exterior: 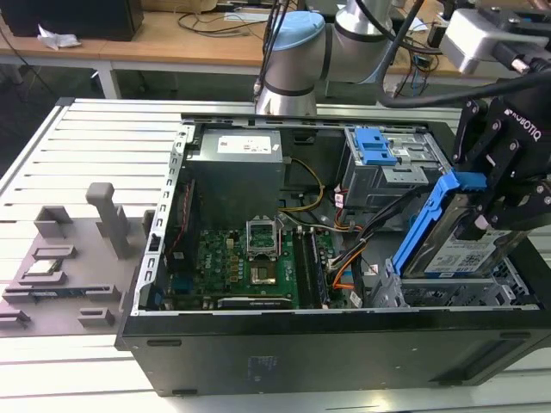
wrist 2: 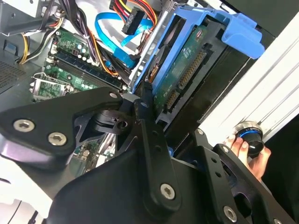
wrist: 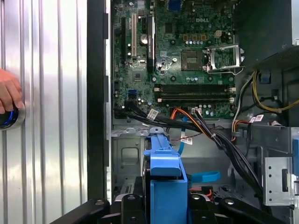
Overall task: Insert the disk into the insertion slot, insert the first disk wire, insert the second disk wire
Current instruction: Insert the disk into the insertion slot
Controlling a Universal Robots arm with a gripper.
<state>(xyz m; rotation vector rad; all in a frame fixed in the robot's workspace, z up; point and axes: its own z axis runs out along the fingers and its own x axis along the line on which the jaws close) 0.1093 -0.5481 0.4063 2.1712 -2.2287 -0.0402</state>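
Blue plastic framed the disk [exterior: 452, 245], a silver drive with a white label. It stood steeply tilted at the exterior view's right end of the open black computer case [exterior: 301, 353]. The gripper [exterior: 475, 222] pinched the drive's raised end, its jaws closed on the carrier from either side. In the first wrist view the black fingers [wrist: 132, 205] flanked the blue frame. In the second wrist view one finger lay against the drive's green circuit-board face.

The lower end of the disk met the top of the insertion slot [exterior: 482, 292], the low grey perforated cage. The body of the drive rose above the cage and did not lie flat in it. The taller grey cage [exterior: 383, 176] with blue tabs stood near, farther from the camera and toward the exterior view's left.

The first disk wire [wrist 2: 133, 16], an orange, red and black bundle ending in a black plug, hung near the motherboard [exterior: 250, 258], apart from the drive. The second disk wire [wrist 2: 125, 53], a flat light blue cable, looped just beside that plug; where its own end lay could not be told.

Outside the case, a person's hand [wrist: 8, 91] rested on a round button [wrist: 9, 119] with a blue ring, set on the ribbed metal table [exterior: 86, 138]. A grey fixture plate [exterior: 60, 258] lay on the table at the exterior view's left.
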